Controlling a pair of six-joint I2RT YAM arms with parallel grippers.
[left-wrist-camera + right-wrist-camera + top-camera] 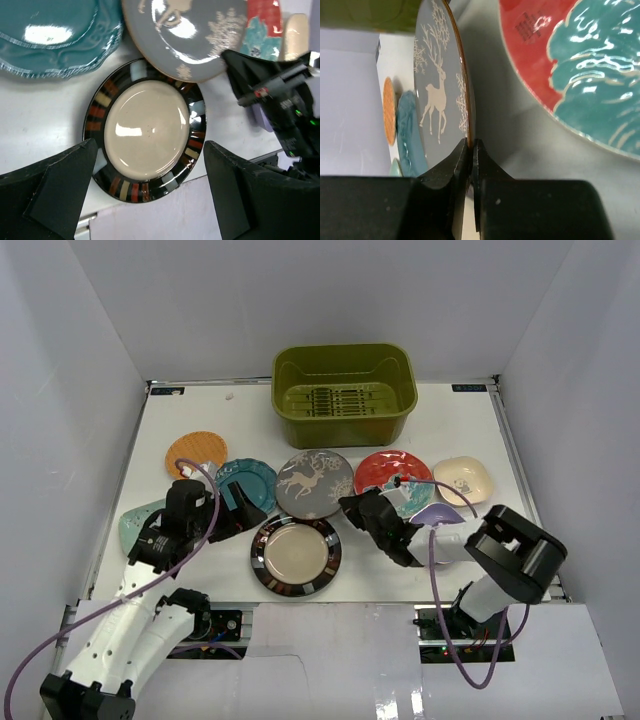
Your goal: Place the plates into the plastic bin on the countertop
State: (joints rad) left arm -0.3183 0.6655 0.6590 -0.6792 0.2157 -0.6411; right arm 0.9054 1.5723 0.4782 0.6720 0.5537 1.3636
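Gripping: the right gripper [471, 145] was closed almost fully on the rim of the grey deer plate [437, 95], with one finger on each face of the thin edge (a rim pinch is about the only hold a flat plate offers).
Deer plate: it sat in the middle of the tabletop [455, 430], in the row with the other plates and not yet in the bin. Its near edge overlapped the dark-rimmed beige plate [145, 130].
Left gripper [150, 155]: it was spread wide and held nothing. It hung over the beige plate, which showed between its fingers, so it was probably lined up for a later pick.
Bin [345, 430]: the green tub stood at the far side of the tabletop, close to the deer plate and almost straight beyond it. Its slotted bottom was bare.
Edges: the red plate [385, 472] lay just beside the right gripper, and the teal plate [250, 472] was close on the deer plate's other side. A sideways slide looked likely to knock a neighbour.
Open room: hardly any bare tabletop lay between the deer plate and the bin. Lifting first and then carrying forward seemed the clear way in.
Risk: a pinch this narrow might let the plate pivot or slip.
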